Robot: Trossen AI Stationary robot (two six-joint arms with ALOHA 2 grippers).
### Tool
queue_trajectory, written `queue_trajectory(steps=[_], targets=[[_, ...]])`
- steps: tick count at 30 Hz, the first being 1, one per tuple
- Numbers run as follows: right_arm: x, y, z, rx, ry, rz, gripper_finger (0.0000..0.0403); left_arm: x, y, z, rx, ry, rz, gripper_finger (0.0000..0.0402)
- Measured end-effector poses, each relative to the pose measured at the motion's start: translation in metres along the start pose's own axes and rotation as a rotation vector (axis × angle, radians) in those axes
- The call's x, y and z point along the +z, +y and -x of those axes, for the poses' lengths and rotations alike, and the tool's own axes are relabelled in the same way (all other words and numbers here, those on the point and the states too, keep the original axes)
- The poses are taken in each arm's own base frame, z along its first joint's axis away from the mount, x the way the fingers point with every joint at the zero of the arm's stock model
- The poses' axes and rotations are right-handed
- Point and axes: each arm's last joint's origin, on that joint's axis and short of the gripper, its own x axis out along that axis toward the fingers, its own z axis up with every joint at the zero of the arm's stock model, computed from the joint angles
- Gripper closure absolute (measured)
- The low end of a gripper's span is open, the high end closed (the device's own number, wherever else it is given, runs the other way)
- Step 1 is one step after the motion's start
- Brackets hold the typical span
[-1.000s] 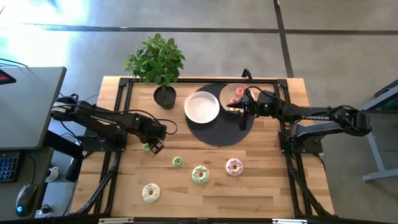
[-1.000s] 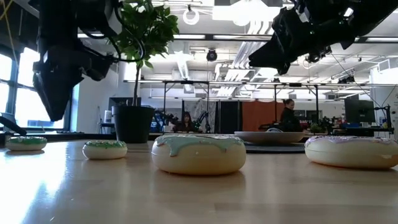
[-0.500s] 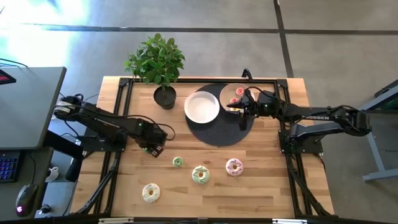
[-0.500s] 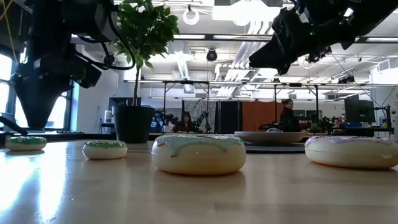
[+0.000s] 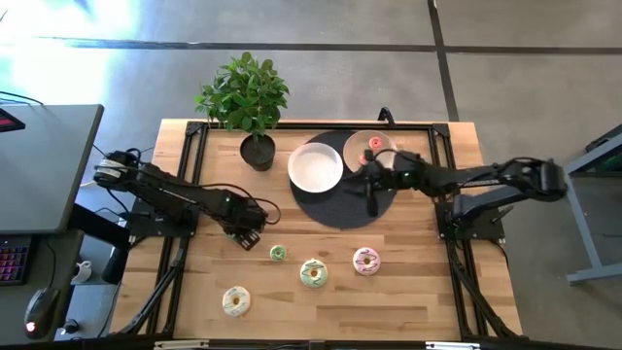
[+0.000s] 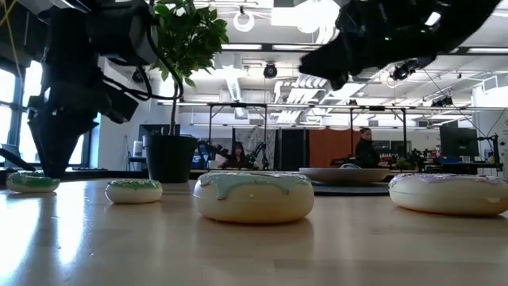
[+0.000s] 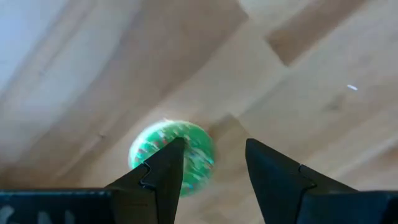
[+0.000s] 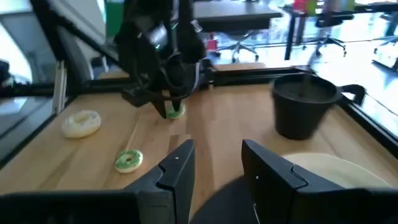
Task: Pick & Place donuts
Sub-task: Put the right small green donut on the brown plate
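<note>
My left gripper (image 7: pixel 214 155) is open and low over a tiny green donut (image 7: pixel 186 146) near the table's left edge. In the low view its fingertips (image 6: pixel 54 168) reach down beside that donut (image 6: pixel 28 181). My right gripper (image 8: pixel 217 155) is open and empty, hovering over the dark round mat (image 5: pixel 335 209). On the wood lie another tiny green donut (image 5: pixel 278 253), a green-cream donut (image 5: pixel 313 273), a pink donut (image 5: pixel 365 261) and a pale yellow donut (image 5: pixel 236 300). Tiny pink-red donuts (image 5: pixel 374 143) rest on the far plate (image 5: pixel 355 144). My left gripper comes at the tiny green donut from above, pointing down. One open finger (image 7: pixel 163 171) overlaps the donut's rim (image 7: pixel 193 155) in the wrist view, and the other stands clear of it. Whether any finger touches the donut, I cannot tell.
A white plate (image 5: pixel 316 167) sits on the mat's far left part. A potted plant (image 5: pixel 255 102) stands at the far edge, left of the plates. Dark frame rails (image 5: pixel 185 185) run along the table's sides. Bare wood lies near the front edge.
My left gripper has come down over the tiny green donut, shifting slightly toward the table's near side. My right gripper has moved away from the far plate, toward the table's left and near side, over the mat.
</note>
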Motion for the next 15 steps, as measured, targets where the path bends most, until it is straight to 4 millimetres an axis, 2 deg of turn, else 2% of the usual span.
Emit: queue_trajectory(steps=[4, 7, 12, 15], targets=[[0.003, 0.019, -0.038, 0.091, 0.072, 0.058, 0.0281, 0.001, -0.001, -0.002, 0.004, -0.011, 0.000, 0.0231], [-0.005, 0.035, -0.071, 0.155, 0.192, 0.079, 0.0284, 0.002, -0.001, -0.002, 0.015, -0.031, 0.000, 0.0231], [-0.017, 0.055, -0.120, 0.163, 0.343, -0.026, 0.0285, 0.001, 0.000, -0.002, 0.021, -0.024, -0.044, 0.0231], [-0.026, 0.063, -0.143, 0.173, 0.400, -0.071, 0.0285, 0.002, -0.002, -0.001, 0.046, -0.096, -0.118, 0.0231]])
